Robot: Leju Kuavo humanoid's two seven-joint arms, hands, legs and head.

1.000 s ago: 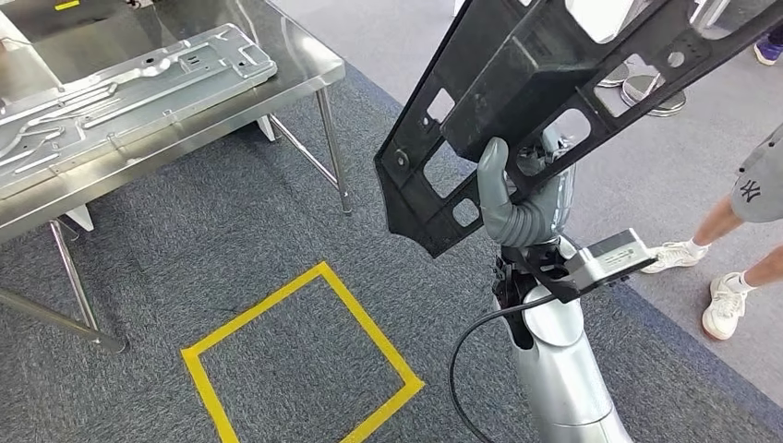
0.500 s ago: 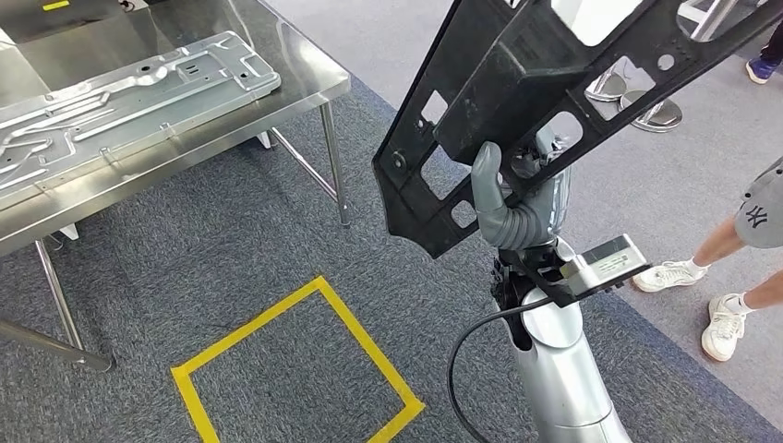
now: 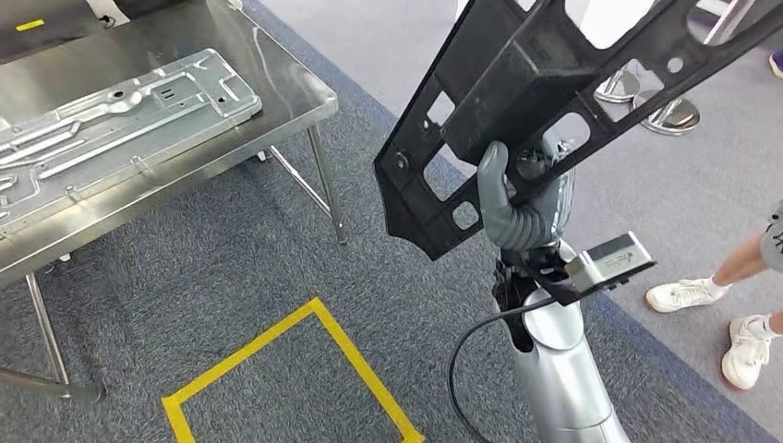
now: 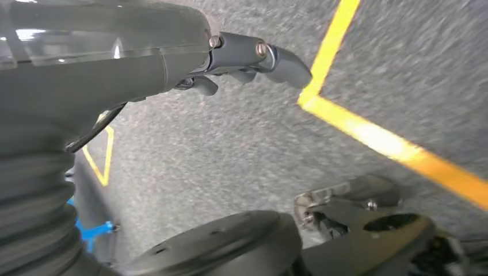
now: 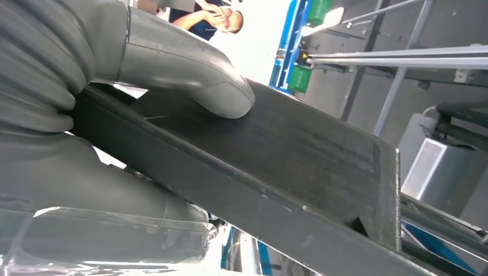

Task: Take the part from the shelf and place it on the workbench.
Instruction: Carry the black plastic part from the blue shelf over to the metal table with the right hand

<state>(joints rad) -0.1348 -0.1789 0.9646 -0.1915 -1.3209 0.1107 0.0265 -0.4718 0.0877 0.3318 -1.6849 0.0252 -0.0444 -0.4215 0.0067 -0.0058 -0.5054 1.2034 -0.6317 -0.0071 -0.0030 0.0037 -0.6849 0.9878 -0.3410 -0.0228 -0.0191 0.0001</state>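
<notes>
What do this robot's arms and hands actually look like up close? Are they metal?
The right arm is a smooth, shiny silver tube. A black cable loops beside it, and a small silver-grey box sits on a black bracket at the wrist. The right hand is matte grey with a ribbed, rubbery-looking cover and a thick thumb. The left hand is also grey, with darker fingers joined by visible screws.

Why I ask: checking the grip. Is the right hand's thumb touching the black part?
Touching. In the right wrist view the thumb presses flat on the black part, with no gap between them.
</notes>
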